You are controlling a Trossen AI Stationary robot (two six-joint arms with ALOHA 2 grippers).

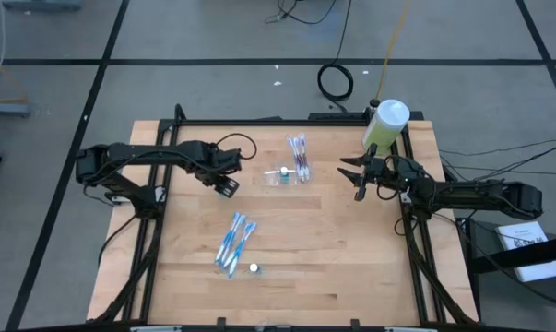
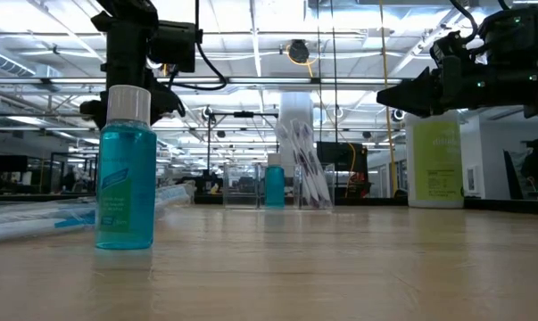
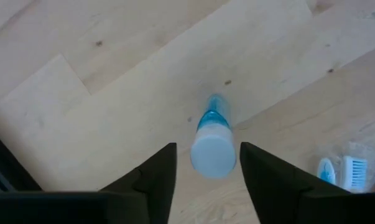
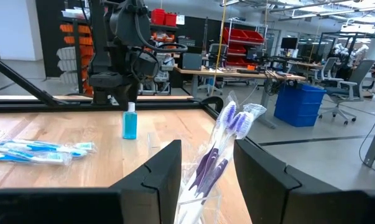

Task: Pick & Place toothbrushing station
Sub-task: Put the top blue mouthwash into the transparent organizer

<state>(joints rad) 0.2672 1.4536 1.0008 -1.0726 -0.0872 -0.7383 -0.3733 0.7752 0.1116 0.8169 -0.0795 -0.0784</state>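
The toothbrushing station, a small see-through tray (image 1: 274, 180), sits mid-table toward the far side, and also shows in the low view (image 2: 242, 187). A small blue bottle (image 1: 284, 172) stands at it. Purple toothbrushes (image 1: 299, 157) in clear wrap rise slanting beside it (image 4: 221, 146). My left gripper (image 1: 227, 184) hangs open above the table, left of the tray. In its wrist view a second small blue bottle with a white cap (image 3: 212, 146) shows between its fingers (image 3: 206, 180), close to their tips. My right gripper (image 1: 356, 177) is open, right of the tray, pointing at the purple toothbrushes (image 4: 206, 180).
A tall green bottle with a white cap (image 1: 386, 124) stands at the far right corner, close behind my right arm. Blue toothbrushes (image 1: 234, 242) lie near the table's middle front, with the white-capped small bottle (image 1: 254, 268) standing beside them. Bare wood lies front right.
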